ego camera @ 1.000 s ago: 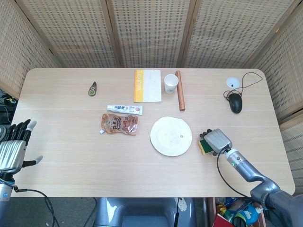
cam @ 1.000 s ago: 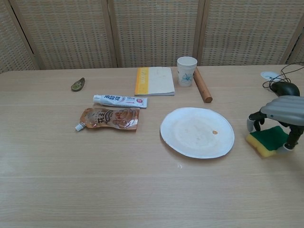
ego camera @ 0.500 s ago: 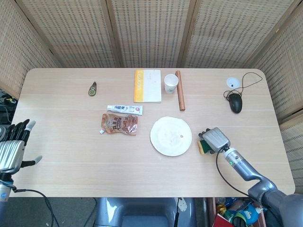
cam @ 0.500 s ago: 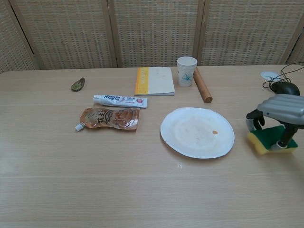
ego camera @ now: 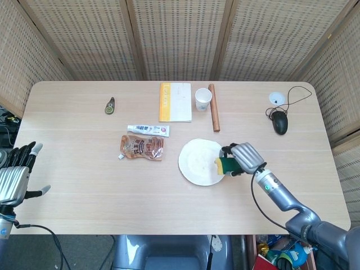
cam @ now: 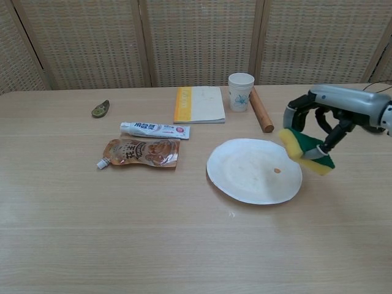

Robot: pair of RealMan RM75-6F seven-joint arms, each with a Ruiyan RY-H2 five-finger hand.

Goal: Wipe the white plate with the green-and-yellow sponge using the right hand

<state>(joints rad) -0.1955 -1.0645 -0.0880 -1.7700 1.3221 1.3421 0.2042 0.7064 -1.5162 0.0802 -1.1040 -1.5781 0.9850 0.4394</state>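
The white plate (ego camera: 199, 163) (cam: 250, 172) lies near the table's middle, with a small orange speck on its right part. My right hand (ego camera: 243, 158) (cam: 327, 117) grips the green-and-yellow sponge (ego camera: 225, 166) (cam: 304, 150) and holds it tilted in the air over the plate's right edge. In the chest view the sponge hangs clear above the rim. My left hand (ego camera: 17, 174) hovers off the table's left edge with its fingers spread and nothing in it; the chest view does not show it.
Left of the plate lie a snack pouch (ego camera: 142, 147) and a toothpaste tube (ego camera: 148, 130). Behind it are a book (ego camera: 175, 102), a paper cup (ego camera: 203, 99) and a wooden rolling pin (ego camera: 214, 115). A mouse (ego camera: 279, 122) sits at the back right, a small green object (ego camera: 109, 105) at the back left.
My right hand has lifted the sponge off the table and carried it left, from beside the plate to above its right edge. The left hand has not moved.
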